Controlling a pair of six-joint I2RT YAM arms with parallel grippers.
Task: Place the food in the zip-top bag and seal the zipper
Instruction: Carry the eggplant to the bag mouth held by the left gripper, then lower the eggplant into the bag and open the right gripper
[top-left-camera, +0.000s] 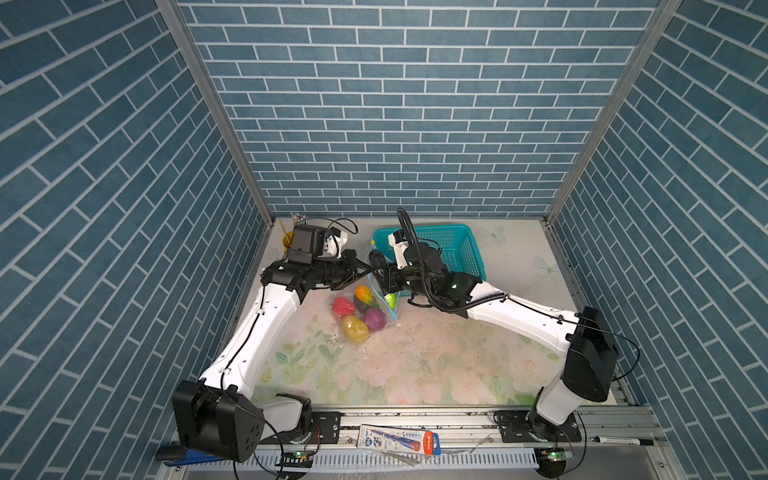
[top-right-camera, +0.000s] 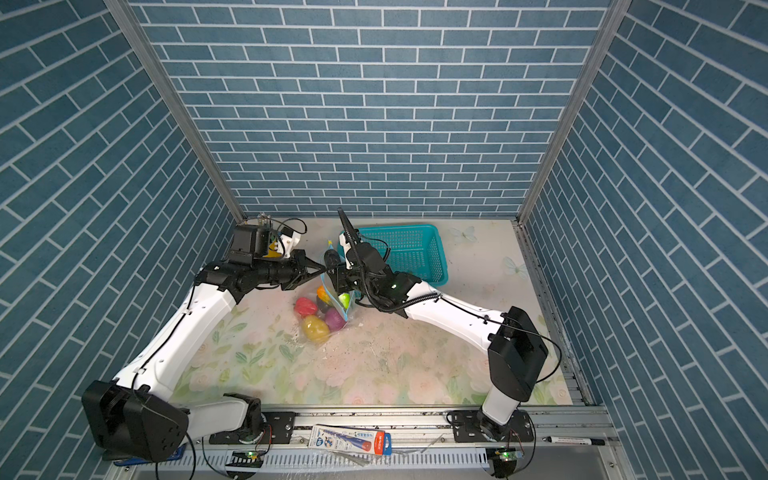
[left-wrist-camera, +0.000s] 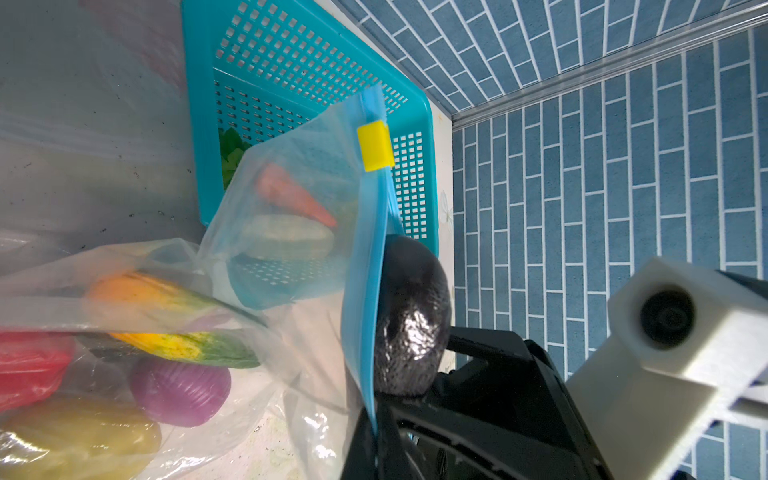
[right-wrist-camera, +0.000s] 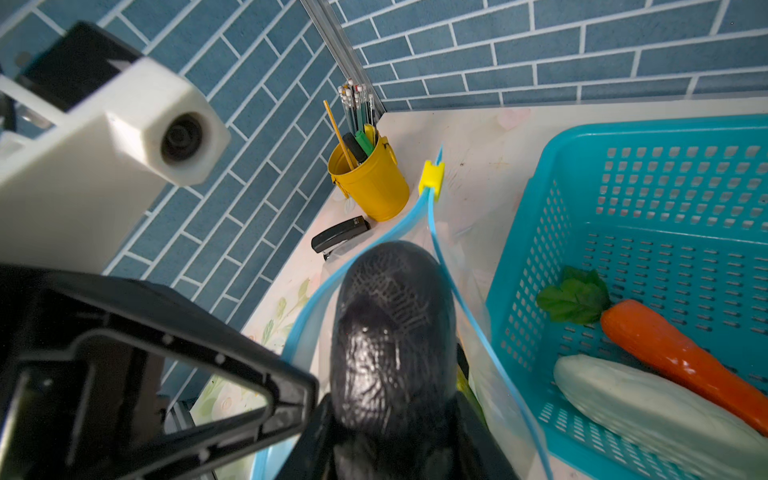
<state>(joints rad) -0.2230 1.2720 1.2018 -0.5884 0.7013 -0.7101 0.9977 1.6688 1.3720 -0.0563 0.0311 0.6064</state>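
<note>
Left hand (top-left-camera: 365, 272), pinched on the rim of the zip-top bag (left-wrist-camera: 299, 158) at mid-frame, holds the zipper (left-wrist-camera: 365, 270) apart so the right hand (right-wrist-camera: 392, 415), clamping the eggplant (right-wrist-camera: 390, 332), can drop it in.

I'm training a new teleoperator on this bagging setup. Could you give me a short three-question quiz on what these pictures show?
1. True or false: the light-blue zipper strip on the clear crinkly zip-top bag is sealed.
2. What does the right gripper hold? A. dark glossy toy eggplant B. red toy pepper C. yellow toy potato
3. Name the two long toy vegetables lying in the teal perforated plastic basket.
Key: 1. False; its two sides stand apart around the eggplant. 2. A. 3. Orange toy carrot and white toy radish.
</note>
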